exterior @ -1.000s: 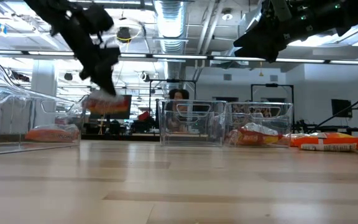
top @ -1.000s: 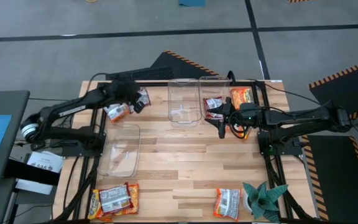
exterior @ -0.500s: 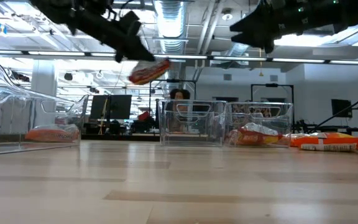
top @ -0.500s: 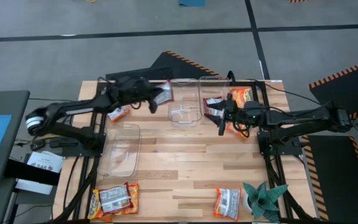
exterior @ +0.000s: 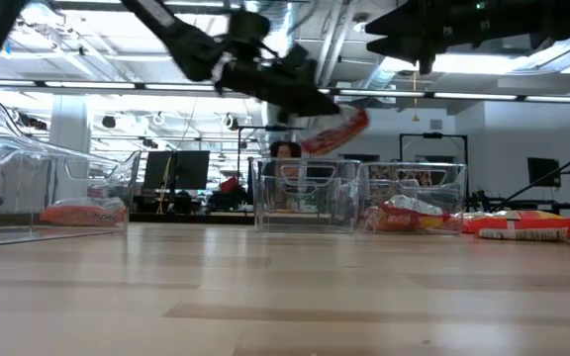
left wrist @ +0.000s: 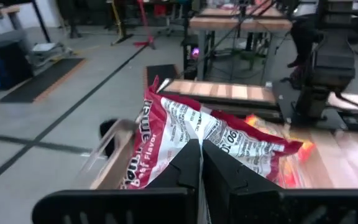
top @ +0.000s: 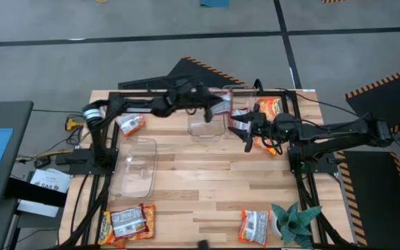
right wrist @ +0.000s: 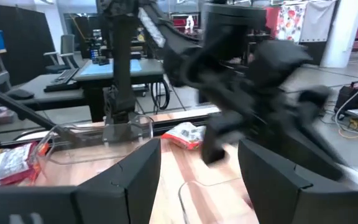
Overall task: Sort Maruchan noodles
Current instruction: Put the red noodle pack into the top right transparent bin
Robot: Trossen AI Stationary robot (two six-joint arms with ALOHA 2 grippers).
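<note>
My left gripper (top: pixel 216 108) is shut on a white-silver packet with red print (left wrist: pixel 211 134) and hangs above the two clear bins at the far middle (top: pixel 207 117). In the low view the packet (exterior: pixel 336 133) sits in the air above the bins (exterior: pixel 303 194). My right gripper (top: pixel 248 133) is open (right wrist: pixel 197 180) and hovers over the right one of those bins, holding nothing. An orange packet (top: pixel 270 108) lies by the right bin and a white-red one (top: pixel 239 117) lies in it. More packets lie at the far left (top: pixel 130 125), near left (top: pixel 127 222) and near right (top: pixel 254 226). My left gripper pinches the white-red packet between its two fingers at one edge (left wrist: pixel 194 144). The fingers (left wrist: pixel 219 171) come at it about level from the table's left. The packet is lifted clear and sticks out beyond the fingertips, tilted, above the bins (exterior: pixel 349 127).
A third clear bin (top: pixel 134 167) lies on the left half of the table. A teal spiky plant (top: pixel 294 222) stands at the near right corner. Bare wood shows in the middle (top: pixel 214 180). The two arms are close together over the far middle.
My left arm has swung from the table's far left toward the right along the far edge, carrying the white-red packet in the air; the packet is now over the far middle bins, close to my right gripper. The right arm has stayed about where it was.
</note>
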